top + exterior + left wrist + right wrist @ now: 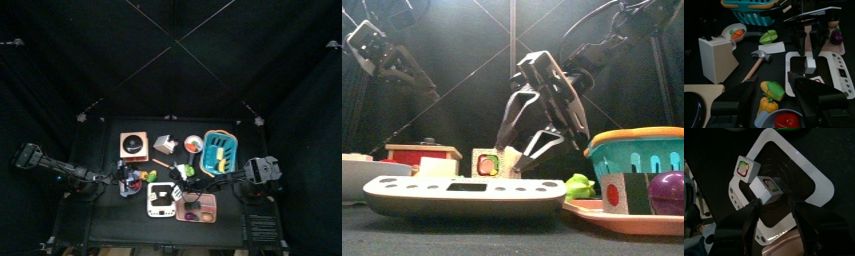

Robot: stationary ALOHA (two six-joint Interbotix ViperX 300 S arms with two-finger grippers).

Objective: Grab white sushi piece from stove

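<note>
A: The right gripper has its 2 jaws spread, 1 on each side of a white sushi piece with a green-and-red face. I cannot tell whether either jaw touches it.

B: And the arm's pose?

A: It comes in from the right and hangs down over the white stove; in the front view the gripper tilts down behind the stove.

B: Where does the sushi lie?

A: On the stove's dark top, just beyond the jaw tips. A 2nd white piece stands just beside it, nearer the stove's edge.

B: The left gripper?

A: Jaws wide apart, holding nothing, held at the table's left side above a yellow pepper, a green toy and a red tomato in a grey bowl.

B: Anything hard to make out?

A: From above the stove is small and the sushi cannot be picked out. The pink tray is cut off at the picture's edge.
</note>
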